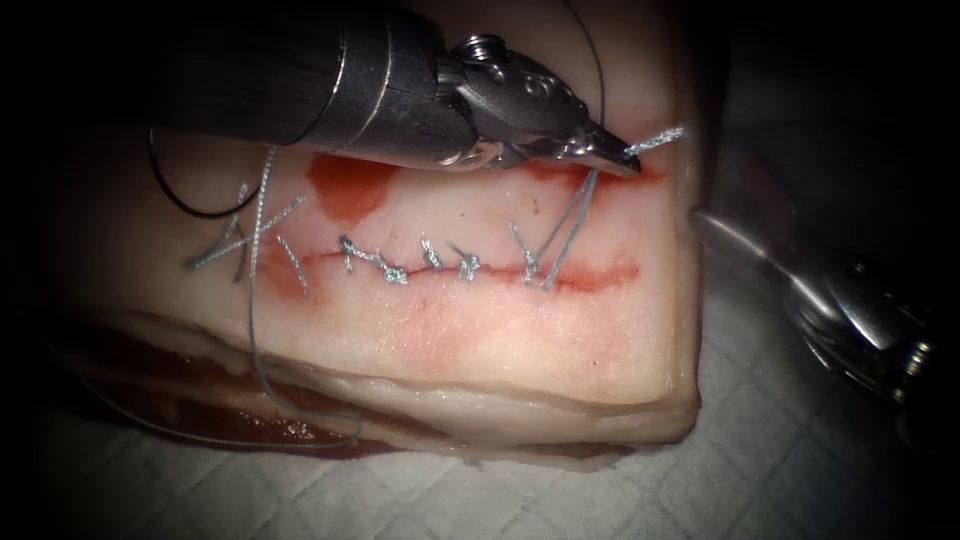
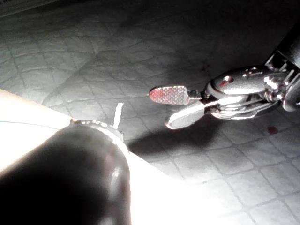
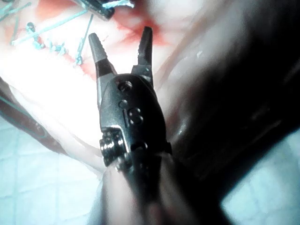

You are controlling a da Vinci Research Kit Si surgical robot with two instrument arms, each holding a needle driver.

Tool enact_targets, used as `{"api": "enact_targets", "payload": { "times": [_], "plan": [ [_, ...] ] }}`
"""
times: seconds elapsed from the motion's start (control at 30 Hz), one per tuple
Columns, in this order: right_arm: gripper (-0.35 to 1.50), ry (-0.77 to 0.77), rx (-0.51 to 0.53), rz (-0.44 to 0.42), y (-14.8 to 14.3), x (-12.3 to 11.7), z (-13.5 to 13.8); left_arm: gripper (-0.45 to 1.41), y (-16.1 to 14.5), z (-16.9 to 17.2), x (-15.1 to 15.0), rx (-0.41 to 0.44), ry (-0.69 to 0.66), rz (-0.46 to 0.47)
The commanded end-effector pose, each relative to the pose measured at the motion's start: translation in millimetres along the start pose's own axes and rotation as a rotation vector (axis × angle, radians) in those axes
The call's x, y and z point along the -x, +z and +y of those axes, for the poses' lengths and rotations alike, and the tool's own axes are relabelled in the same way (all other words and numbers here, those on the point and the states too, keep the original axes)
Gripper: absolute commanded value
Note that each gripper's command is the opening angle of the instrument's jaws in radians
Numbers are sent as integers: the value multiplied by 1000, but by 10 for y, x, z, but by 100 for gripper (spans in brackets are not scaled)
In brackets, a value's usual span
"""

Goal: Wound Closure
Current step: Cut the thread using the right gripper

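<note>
Endoscope: your left tool (image 1: pixel 618 152) sits over the tissue (image 1: pixel 500 330) above the cut (image 1: pixel 470 268), jaws clamped on the thread (image 1: pixel 570 225); a short frayed end sticks out past the tip to the right, and two strands run down from the jaws to the rightmost stitch (image 1: pixel 530 265) on the cut. A row of knotted stitches runs along the cut to the left of it, and loose thread trails off the tissue's left side onto the cloth (image 1: pixel 780 460). Red fluid (image 1: pixel 345 185) pools above the cut's left part. Your right tool (image 1: pixel 720 232) is off the tissue's right edge, holding nothing. Can't make out the needle anywhere. Left wrist view: right tool (image 2: pixel 176 108) over the cloth (image 2: pixel 140 47), jaws apart, empty. Right wrist view: right tool (image 3: pixel 123 49) spread wide, nothing between the jaws, pointing at the tissue (image 3: pixel 61 93); stitches (image 3: pixel 51 47) and the left tool's tip (image 3: pixel 104 8) with thread beyond it.
</note>
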Motion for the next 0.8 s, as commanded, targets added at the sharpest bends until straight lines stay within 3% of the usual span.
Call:
{"api": "enact_targets", "payload": {
  "times": [0.03,0.13,0.23,0.57,0.8],
  "plan": [
    [68,-8,-6,73,13,-12,15,-45,6,4,2,2,-12,0],
    [66,-10,-4,88,17,-21,21,-45,6,3,0,3,-11,1],
    [78,22,20,77,28,-36,29,-45,8,3,-2,5,-21,1],
    [91,63,16,51,61,-65,43,-45,18,-1,-8,18,-54,4],
    [81,82,-11,35,87,-66,47,-45,21,-4,-8,21,-53,5]
  ]
}}
